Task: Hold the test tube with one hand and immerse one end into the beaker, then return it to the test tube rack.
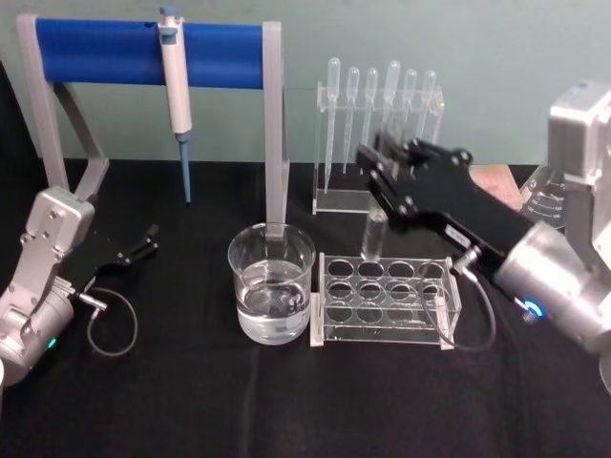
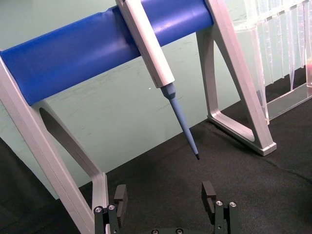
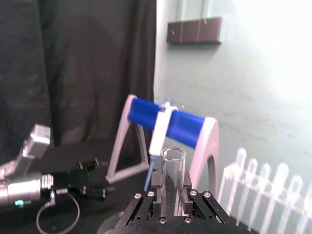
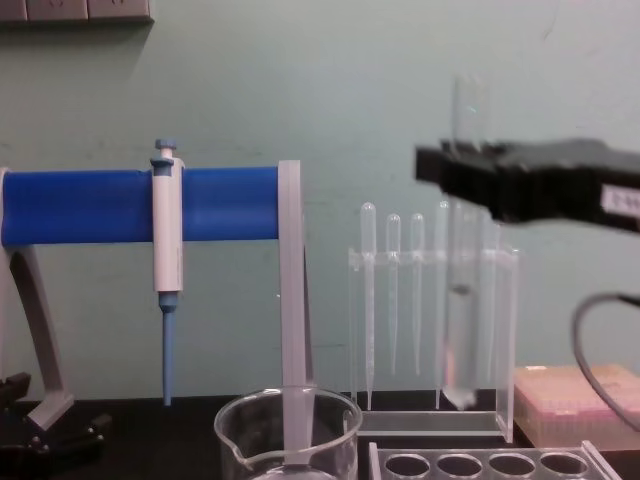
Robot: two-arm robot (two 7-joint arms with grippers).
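My right gripper (image 1: 380,176) is shut on the test tube (image 1: 375,234), a clear glass tube held upright. Its round bottom hangs just above the back row of the clear rack (image 1: 387,301). In the chest view the test tube (image 4: 461,300) runs down from the black jaws of the right gripper (image 4: 450,170), ending a little above the rack (image 4: 490,465). The right wrist view shows the tube's open rim (image 3: 173,158) rising between the fingers (image 3: 156,187). The beaker (image 1: 271,281), partly filled with clear liquid, stands left of the rack. My left gripper (image 1: 143,243) rests open and empty at the far left.
A blue-barred stand (image 1: 148,52) holds a white pipettor (image 1: 175,86) with a blue tip behind the beaker. A clear holder of plastic pipettes (image 1: 377,114) stands behind the rack. A glass flask (image 1: 544,196) and a pink box (image 4: 575,400) sit at the right.
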